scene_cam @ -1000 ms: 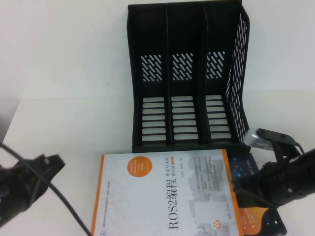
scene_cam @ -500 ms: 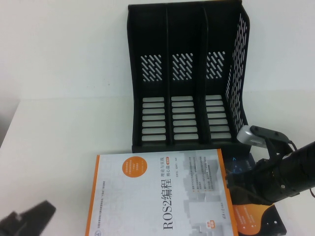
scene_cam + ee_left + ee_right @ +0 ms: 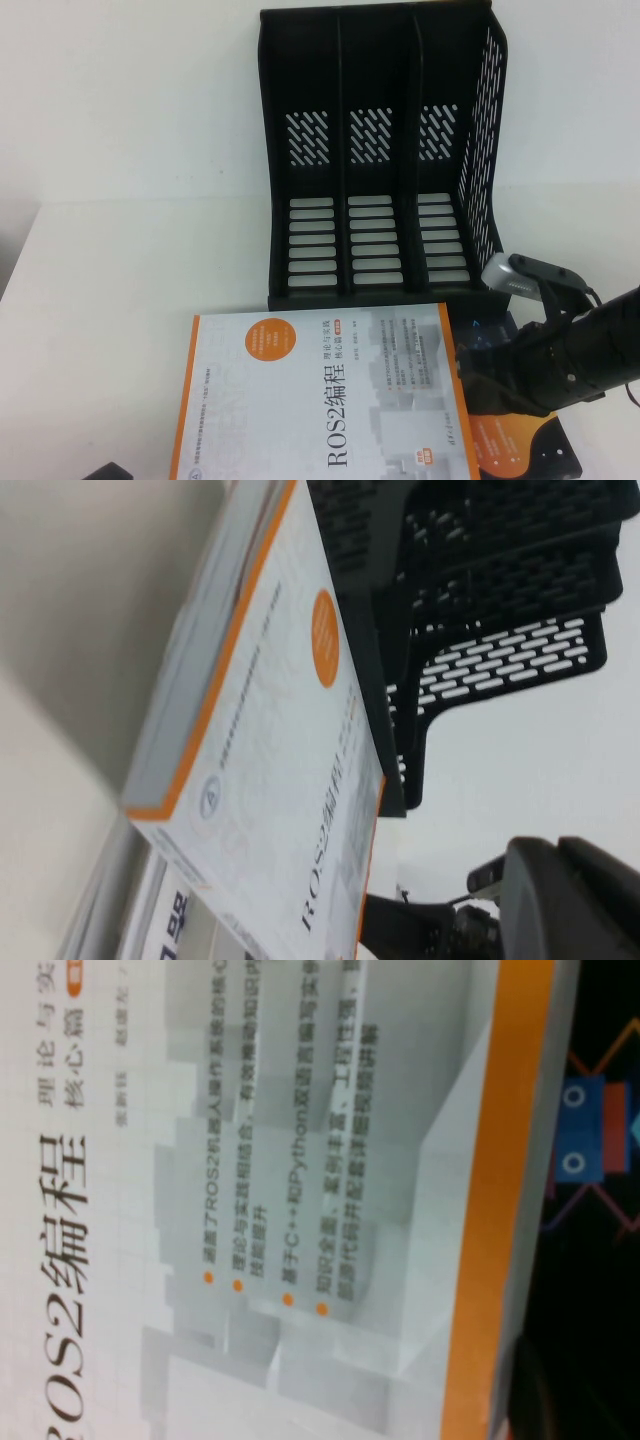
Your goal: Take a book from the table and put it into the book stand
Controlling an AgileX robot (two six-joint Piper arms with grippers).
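Observation:
A white book with an orange border (image 3: 320, 400), titled ROS2, lies at the table's front, in front of the black three-slot book stand (image 3: 380, 160). My right gripper (image 3: 468, 388) is at the book's right edge and shut. In the right wrist view the cover (image 3: 300, 1210) fills the frame, with a dark finger (image 3: 545, 1400) at its orange edge. My left gripper (image 3: 105, 470) is only a dark tip at the high view's bottom left, apart from the book. The left wrist view shows the book (image 3: 290, 780) and stand (image 3: 480, 600).
A dark book with orange and blue art (image 3: 525, 445) lies under the white book's right side and also shows in the right wrist view (image 3: 600, 1160). The white table (image 3: 130, 270) stretches left of the stand. A white wall rises behind.
My left arm has pulled back down, almost out of the high view. The book and my right gripper have shifted a little to the left.

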